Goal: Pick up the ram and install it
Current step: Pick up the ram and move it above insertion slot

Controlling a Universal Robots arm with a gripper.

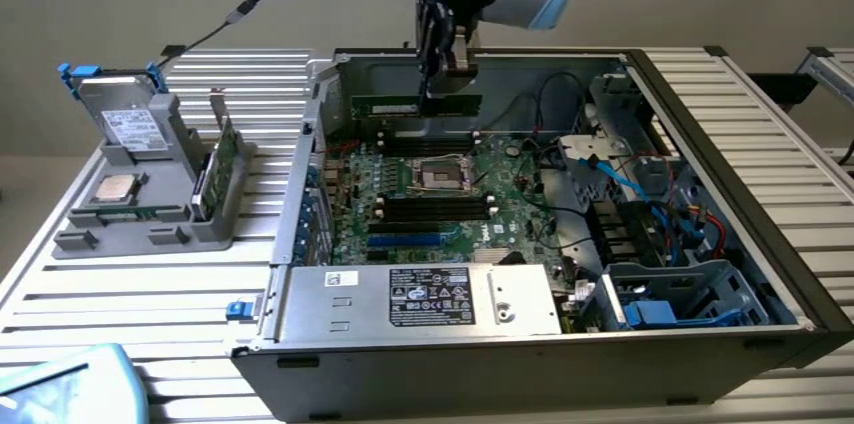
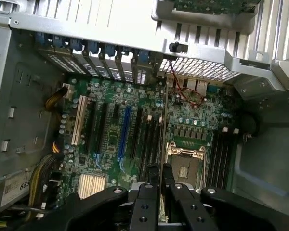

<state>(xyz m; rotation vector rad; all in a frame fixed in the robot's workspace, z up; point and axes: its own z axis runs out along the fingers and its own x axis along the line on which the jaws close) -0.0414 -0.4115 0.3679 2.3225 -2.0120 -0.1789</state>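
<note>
Hand point(image 1: 449, 82) is nearly closed, pinching the ram point(image 1: 400, 104) by its top edge. The stick hangs level inside the open case point(image 1: 787, 274), above the motherboard point(image 1: 514, 214) and the slot bank point(image 1: 427, 136) on the far side of the CPU socket point(image 1: 441, 175). Wrist view: ram point(image 2: 162, 130) is edge-on between the fingers point(image 2: 151, 185), roughly parallel to the slots point(image 2: 149, 144). My read: pick done, install in hand, not seated. Seating calls for lining it up over one slot, then a straight push down.
</note>
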